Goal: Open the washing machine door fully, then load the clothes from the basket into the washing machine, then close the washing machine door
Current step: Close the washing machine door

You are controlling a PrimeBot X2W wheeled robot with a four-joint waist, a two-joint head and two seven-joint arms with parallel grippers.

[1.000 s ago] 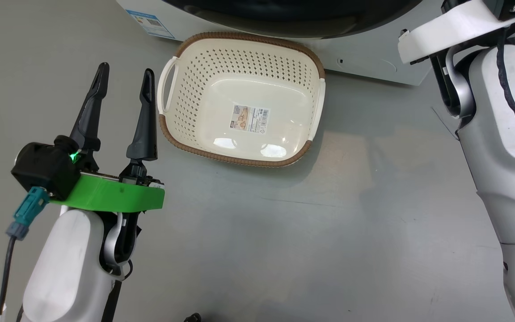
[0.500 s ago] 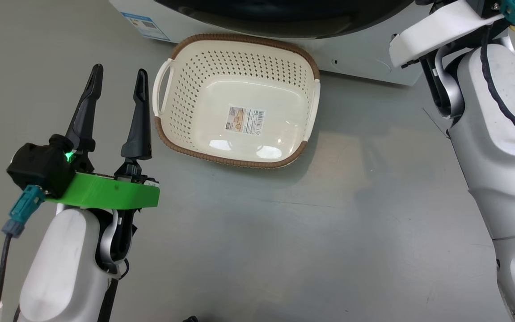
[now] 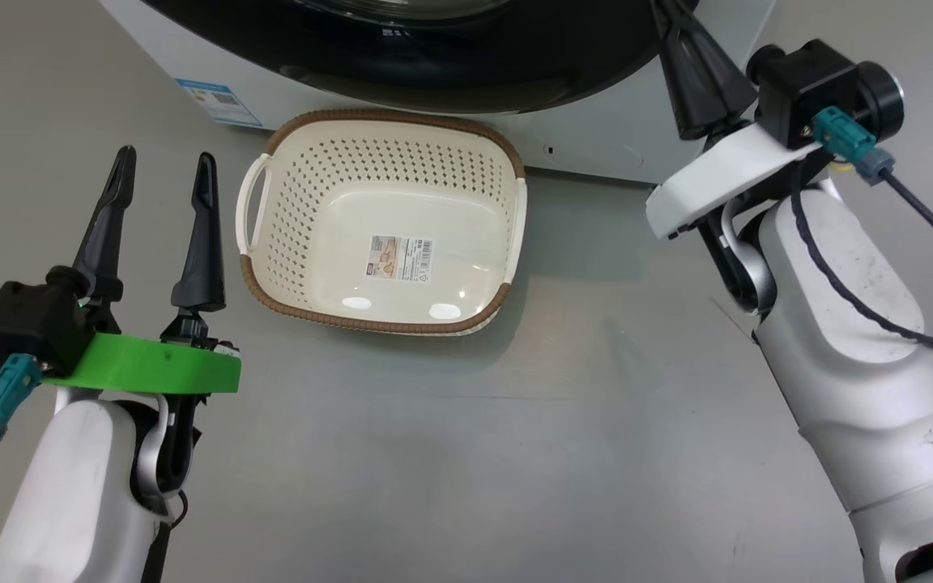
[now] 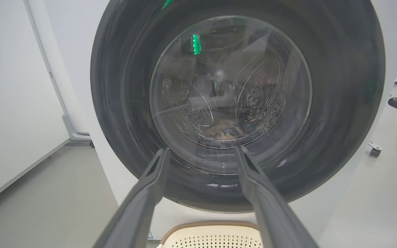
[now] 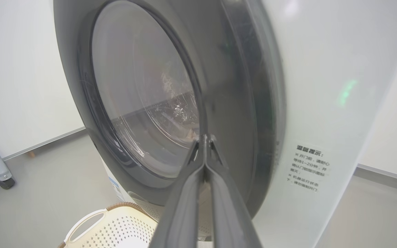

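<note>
Cream perforated plastic basket (image 3: 313, 186), brown woven rim, sits on open grey floor (image 3: 515, 445) below glossy black round door (image 4: 115, 103); left pincer (image 3: 165, 158) gapes empty, right pincer (image 5: 204, 138) pinched together on nothing.

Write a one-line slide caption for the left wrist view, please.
Open left end effector facing the closed washing machine door, with the perforated basket just below it.

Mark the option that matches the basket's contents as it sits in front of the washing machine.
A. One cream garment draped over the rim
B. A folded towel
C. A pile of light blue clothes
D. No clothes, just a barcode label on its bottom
D: in the head view the basket holds no garments, and its bare bottom shows just the barcode label.
</note>
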